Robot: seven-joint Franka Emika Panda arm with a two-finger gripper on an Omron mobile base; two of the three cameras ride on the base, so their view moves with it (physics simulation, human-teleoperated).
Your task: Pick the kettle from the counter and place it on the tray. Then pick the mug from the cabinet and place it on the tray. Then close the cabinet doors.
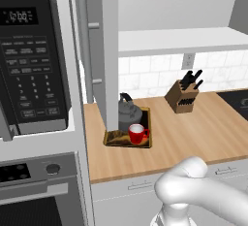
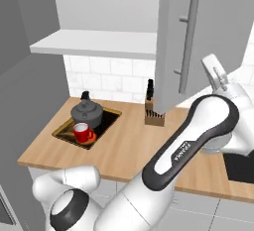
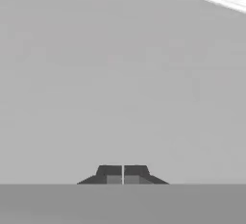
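Note:
The dark grey kettle and the red mug both stand on the brown tray, which lies on the wooden counter. The cabinet's white shelf is bare, and both doors stand open. My gripper is shut with nothing in it. It points at a flat grey panel very close in front. In the right base view my white hand is raised just right of the right cabinet door, beside its bar handle.
The left door juts out over the tray, with the black microwave and oven column to its left. A knife block stands by the tiled wall. A dark stovetop lies at the counter's right end.

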